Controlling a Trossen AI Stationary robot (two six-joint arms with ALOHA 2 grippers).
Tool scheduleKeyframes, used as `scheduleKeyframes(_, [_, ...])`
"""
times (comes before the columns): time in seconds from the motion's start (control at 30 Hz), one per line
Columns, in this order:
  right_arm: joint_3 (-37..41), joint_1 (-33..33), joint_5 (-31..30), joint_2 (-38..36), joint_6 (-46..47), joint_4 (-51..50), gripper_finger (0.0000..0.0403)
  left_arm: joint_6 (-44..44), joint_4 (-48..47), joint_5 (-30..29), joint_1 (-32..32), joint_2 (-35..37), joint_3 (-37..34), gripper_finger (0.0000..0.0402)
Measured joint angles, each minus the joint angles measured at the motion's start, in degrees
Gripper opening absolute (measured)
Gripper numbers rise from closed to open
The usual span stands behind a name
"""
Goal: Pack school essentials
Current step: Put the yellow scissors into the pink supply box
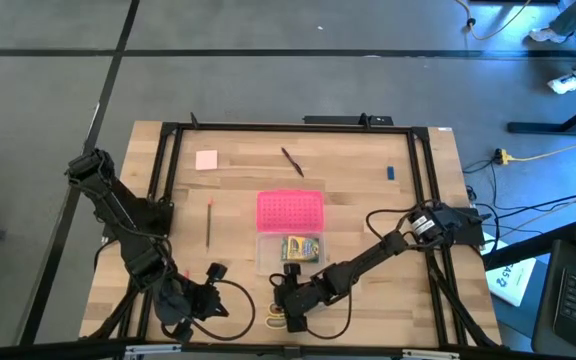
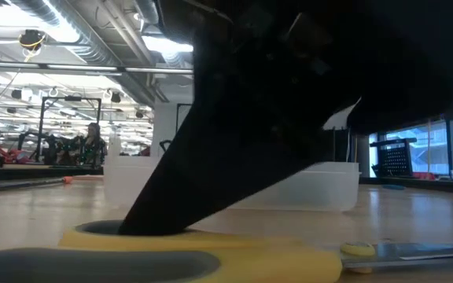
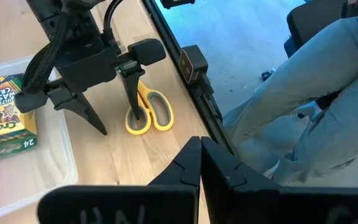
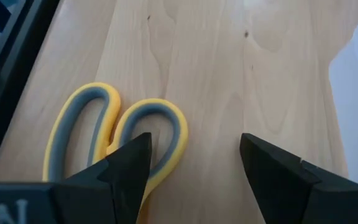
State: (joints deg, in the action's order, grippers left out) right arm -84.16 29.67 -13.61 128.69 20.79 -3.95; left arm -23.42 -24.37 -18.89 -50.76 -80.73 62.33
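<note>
The yellow-handled scissors (image 1: pixel 280 321) (image 3: pixel 149 112) (image 4: pixel 114 134) lie flat on the table near its near edge. My right gripper (image 1: pixel 290 300) (image 3: pixel 115 123) (image 4: pixel 194 155) is open over their handles, fingers pointing down. One finger stands in a handle loop. The other is on the bare wood between the scissors and the clear case (image 1: pixel 268 255). The crayon box (image 1: pixel 301 248) (image 3: pixel 2 115) lies in that case. The pink pad (image 1: pixel 206 160), dark pen (image 1: pixel 292 162), blue piece (image 1: pixel 391 172) and a pencil (image 1: pixel 209 220) lie farther back. My left gripper (image 1: pixel 213 300) (image 3: pixel 201 158) waits shut at the near left. My right gripper comes at the scissors from above. One fingertip (image 3: pixel 135 115) stands inside the handle loop (image 4: pixel 166 124) (image 2: pixel 101 229) nearer the case, the other outside it above bare wood. The scissors lie flat on the table. Whether the finger touches the loop, I cannot tell.
The pink lid (image 1: pixel 290 211) lies behind the crayon box. A black frame rail (image 3: pixel 194 68) runs along the near edge just beyond the scissors. A person's legs in grey trousers (image 3: pixel 328 93) are past that edge. There is bare wood to the scissors' right.
</note>
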Motion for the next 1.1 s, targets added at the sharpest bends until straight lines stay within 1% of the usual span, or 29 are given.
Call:
scheduleKeyframes(0.27, [-0.02, 0.0, -0.1, 0.06, 0.01, -0.1, 0.0242, 0.02, 0.01, 0.02, 0.0, 0.0, 0.0, 0.0])
scheduleKeyframes(0.7, [-0.04, -0.04, -0.1, 0.06, -0.3, -1.37, 0.0155, 0.02, 0.01, 0.02, 0.0, 0.0, 0.0, 0.0])
scheduleKeyframes(1.1, [-0.04, -0.01, 0.18, 0.1, -0.47, -1.47, 0.0112, 0.0, 0.03, 0.02, -0.01, 0.0, 0.0, 0.0])
